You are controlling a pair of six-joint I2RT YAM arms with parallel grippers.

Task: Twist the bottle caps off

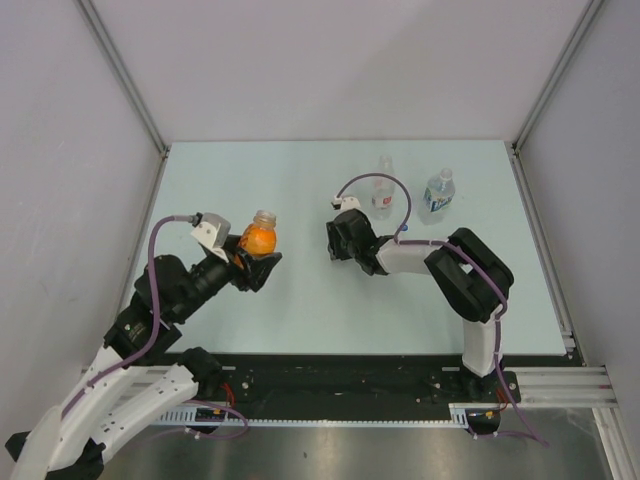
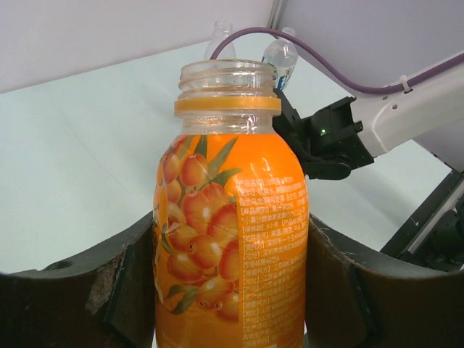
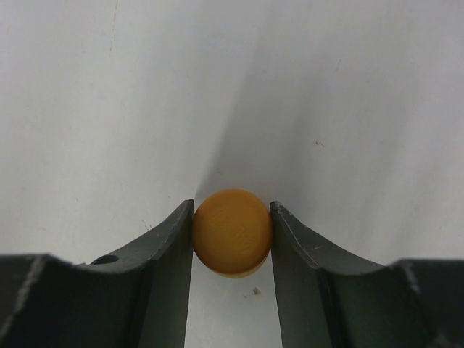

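— On the pale green table, what stands around the work?

— The left arm reaches in from the near left and the right arm folds in from the near right. Toward the far right stand a clear bottle with the red-white label and a clear bottle with the blue-white label, well apart from both grippers. A purple cable loops just beside them; from the left wrist it crosses in front of both.

— And the orange bottle?

— It is left of centre, clamped at its body in the left gripper, one finger on each side. The threaded neck is open, with an orange ring under it and a berry-and-leaf label below.

— Which way does it point?

— Its long axis is upright in the wrist view, mouth on top.

— The orange cap?

— It is off the bottle, pinched by its rim in the right gripper near the table's middle, its flat round top facing the wrist camera.
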